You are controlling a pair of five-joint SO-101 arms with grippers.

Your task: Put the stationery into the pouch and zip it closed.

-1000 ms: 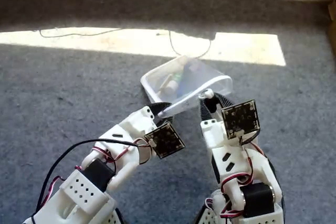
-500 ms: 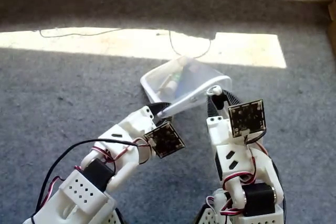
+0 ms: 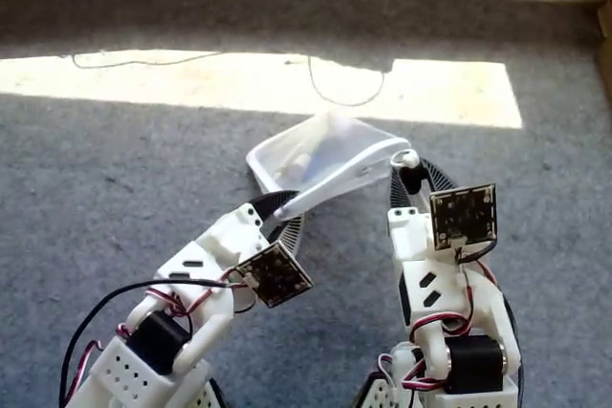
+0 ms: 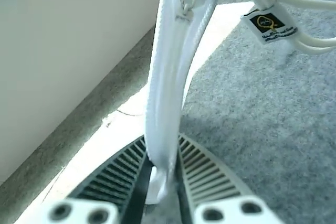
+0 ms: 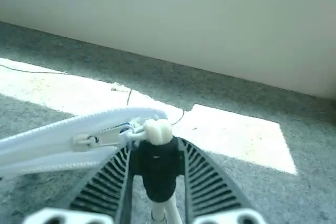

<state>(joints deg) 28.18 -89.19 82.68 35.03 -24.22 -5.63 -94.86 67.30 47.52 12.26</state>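
A translucent pouch (image 3: 320, 145) hangs stretched between both grippers above the grey carpet. Pale stationery (image 3: 298, 161) shows faintly through its wall. My left gripper (image 3: 279, 205) is shut on the near-left end of the white zipper band (image 4: 165, 93), pinched between the ribbed fingers (image 4: 202, 174). My right gripper (image 3: 411, 171) is shut on the black zipper pull (image 5: 156, 167), which carries a white bead (image 5: 157, 129). The slider (image 5: 90, 140) sits close to the right gripper, at the pouch's far-right end. A small tag (image 4: 268, 22) dangles from white cords there.
A bright sunlit strip (image 3: 191, 78) crosses the carpet beyond the pouch, with a thin dark cable (image 3: 330, 93) lying on it. A pale wall (image 5: 210, 19) runs along the far edge. Open carpet lies left and right of the arms.
The left arm has shifted slightly to the left while the right gripper has moved right with the pull. The pouch has stretched out and tilted between them.
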